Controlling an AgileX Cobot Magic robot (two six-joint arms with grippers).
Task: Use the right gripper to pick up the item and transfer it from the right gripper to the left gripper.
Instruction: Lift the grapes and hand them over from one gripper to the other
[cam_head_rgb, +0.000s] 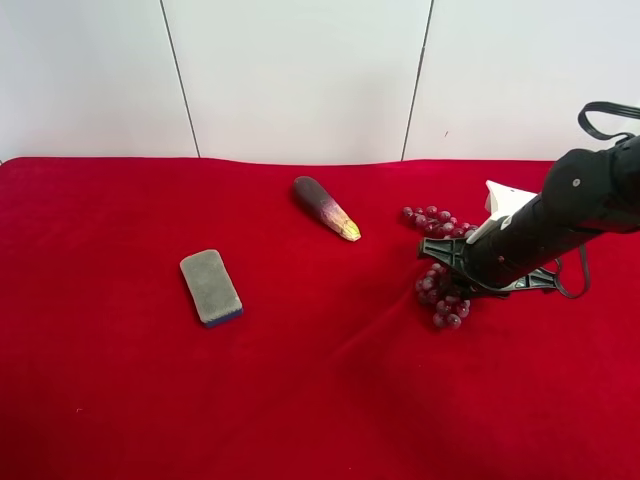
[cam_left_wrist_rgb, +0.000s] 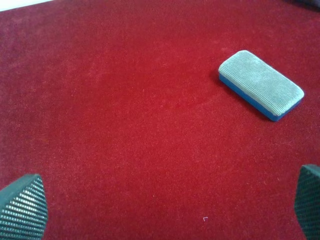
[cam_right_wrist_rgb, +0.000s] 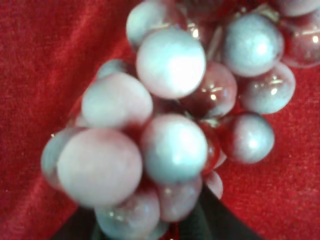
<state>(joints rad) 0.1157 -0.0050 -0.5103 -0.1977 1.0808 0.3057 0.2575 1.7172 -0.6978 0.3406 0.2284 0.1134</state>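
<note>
The grapes (cam_head_rgb: 445, 303), a bunch of glossy red and pale pink balls, lie on the red cloth at the exterior high view's right. The unlabelled black arm comes in from that side, and its right gripper (cam_head_rgb: 457, 275) is down on the middle of the bunch. In the right wrist view the grapes (cam_right_wrist_rgb: 170, 135) fill the frame. The dark fingers (cam_right_wrist_rgb: 220, 225) stand close together at their lower edge, and the gripper (cam_right_wrist_rgb: 150, 227) looks closed on the bunch. The left gripper (cam_left_wrist_rgb: 165, 205) is open and empty over bare cloth. The left arm is out of the exterior high view.
A grey sponge with a blue base (cam_head_rgb: 210, 287) lies left of centre and also shows in the left wrist view (cam_left_wrist_rgb: 260, 84). A dark purple yellow-tipped piece (cam_head_rgb: 325, 207) lies behind centre, left of the grapes. A white panelled wall stands behind the table.
</note>
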